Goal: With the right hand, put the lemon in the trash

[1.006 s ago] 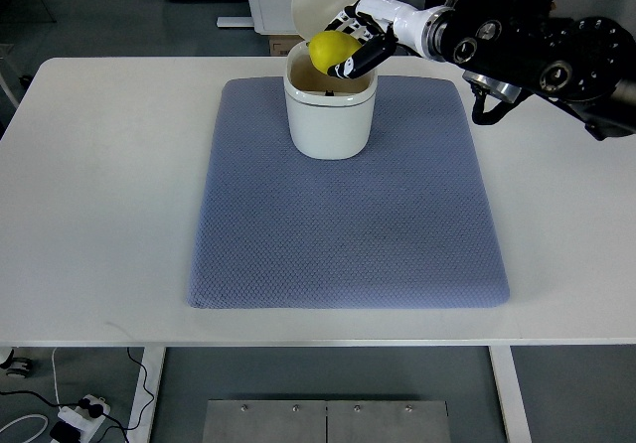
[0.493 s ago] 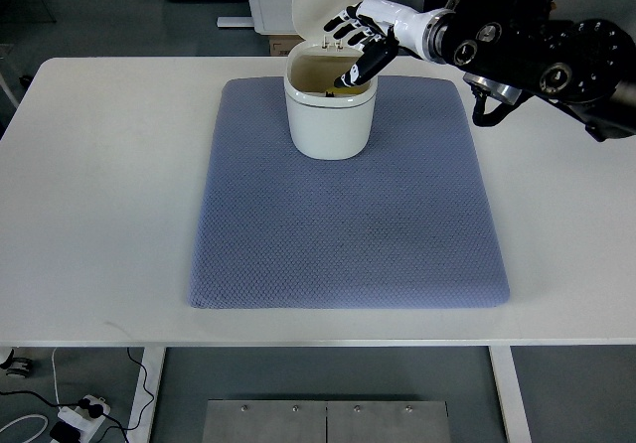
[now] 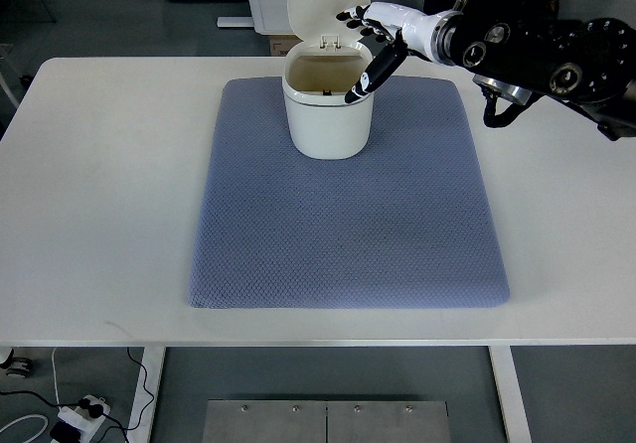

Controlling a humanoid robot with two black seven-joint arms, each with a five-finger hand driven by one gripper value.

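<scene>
Grey flooring surrounds a white rectangular worktop (image 3: 99, 195), and white cabinets stand beyond its far edge. On the worktop lies a blue-grey quilted fabric mat (image 3: 348, 224), squared to the edges, with bare white margins on both sides and along the near edge. Toward the near edge, the mat is wide open, nothing standing on it.

A white plastic trash bin (image 3: 329, 110) with its flip lid (image 3: 316, 1) tipped up sits on the mat's far part, directly under the hand. The robot's white-and-black hand hangs over the bin's right rim with fingers (image 3: 363, 80) spread apart and empty, one dark finger pointing down toward the opening. Its black arm (image 3: 537, 51) enters from the right edge.

The lemon cannot be seen; the bin's tan interior shows only shadow from above. Under the worktop's near left corner, cables and a power strip (image 3: 79, 411) lie on the floor.
</scene>
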